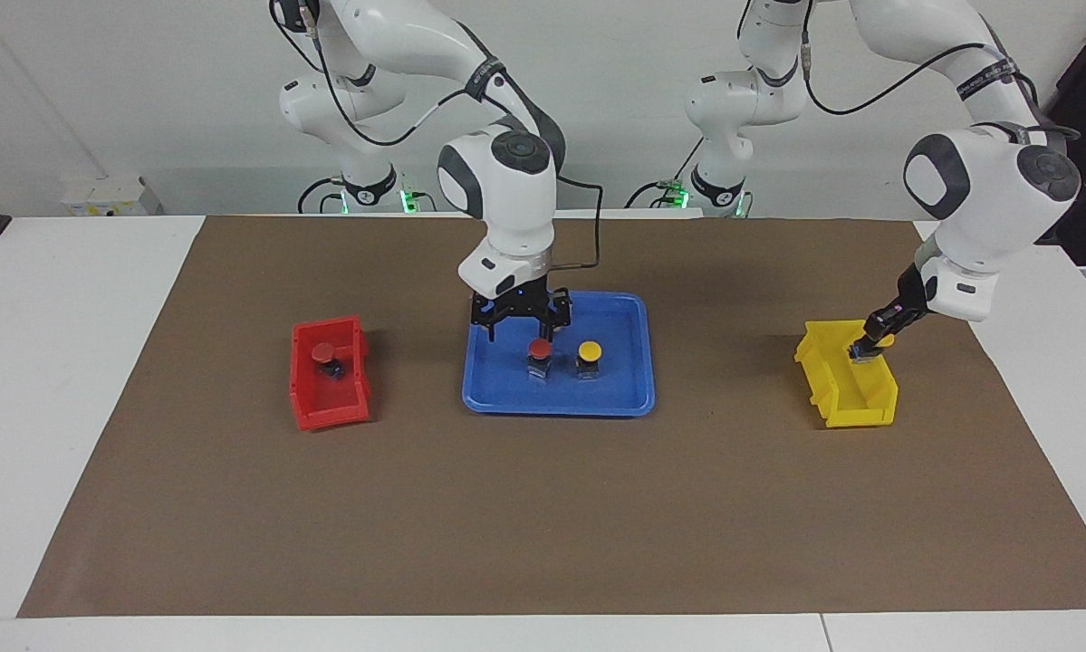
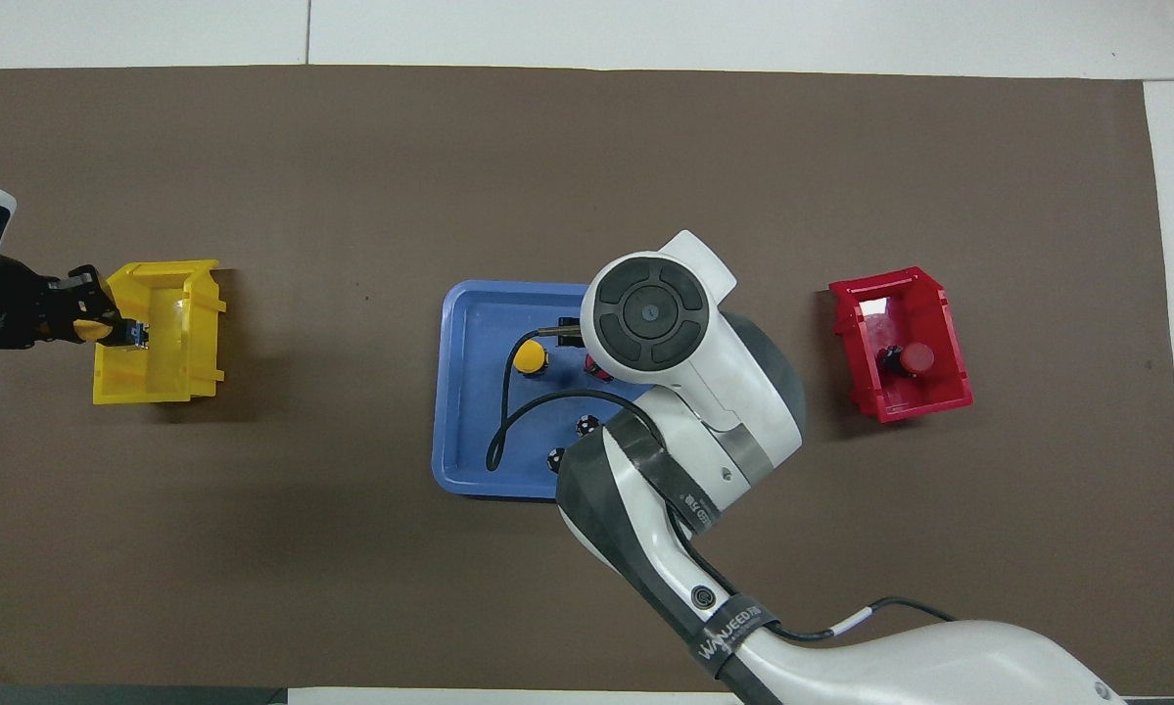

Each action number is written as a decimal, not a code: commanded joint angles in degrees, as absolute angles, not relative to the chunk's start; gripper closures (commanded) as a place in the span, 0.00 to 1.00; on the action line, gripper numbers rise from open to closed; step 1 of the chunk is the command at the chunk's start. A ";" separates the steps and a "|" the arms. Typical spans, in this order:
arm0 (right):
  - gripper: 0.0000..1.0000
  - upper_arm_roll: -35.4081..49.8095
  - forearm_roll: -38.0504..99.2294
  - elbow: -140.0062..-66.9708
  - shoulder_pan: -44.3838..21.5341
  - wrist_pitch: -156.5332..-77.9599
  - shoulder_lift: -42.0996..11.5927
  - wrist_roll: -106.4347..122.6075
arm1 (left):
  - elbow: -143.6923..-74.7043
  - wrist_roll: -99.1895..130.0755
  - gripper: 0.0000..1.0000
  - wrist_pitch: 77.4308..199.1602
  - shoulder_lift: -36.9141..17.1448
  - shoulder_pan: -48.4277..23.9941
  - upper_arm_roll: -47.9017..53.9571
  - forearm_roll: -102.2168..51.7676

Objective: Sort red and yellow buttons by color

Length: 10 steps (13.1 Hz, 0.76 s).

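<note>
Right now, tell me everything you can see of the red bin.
The red bin is a small open-topped box of what looks like hard plastic, with a lower, sloped wall at one end. It sits flat on the brown mat toward the right arm's end of the table, apart from the blue tray. One red button rests inside it. No pincer touches it or is over it.

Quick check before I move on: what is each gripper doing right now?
Left gripper: shut on a yellow button, over the yellow bin.
Right gripper: open, holding nothing, over the red button in the blue tray.
</note>
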<state>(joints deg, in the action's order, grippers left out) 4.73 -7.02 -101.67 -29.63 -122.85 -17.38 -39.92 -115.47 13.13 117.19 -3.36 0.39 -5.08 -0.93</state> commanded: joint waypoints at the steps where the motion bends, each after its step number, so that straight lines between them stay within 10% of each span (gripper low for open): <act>1: 0.00 4.66 -8.61 -105.02 -31.01 -126.46 -17.14 -40.78 | -125.65 13.09 0.98 125.65 0.26 1.85 -4.31 0.26; 5: 0.00 4.66 -10.28 -105.12 -32.08 -127.62 -19.16 -41.22 | -129.29 15.29 0.98 130.96 -0.79 1.41 -4.22 0.26; 8: 0.20 4.66 -10.28 -105.99 -32.08 -128.32 -19.25 -41.22 | -129.20 14.24 0.48 130.70 -1.05 1.23 -4.22 0.26; 10: 0.30 4.66 -10.28 -106.00 -32.08 -128.41 -19.25 -41.22 | -128.15 14.41 0.45 129.99 -1.40 0.88 -4.13 0.26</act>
<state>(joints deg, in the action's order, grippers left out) 4.49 -8.97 -105.07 -32.34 -127.17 -19.57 -40.11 -127.43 13.68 129.50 -2.01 1.10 -4.49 -0.92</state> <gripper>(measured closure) 0.264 0.449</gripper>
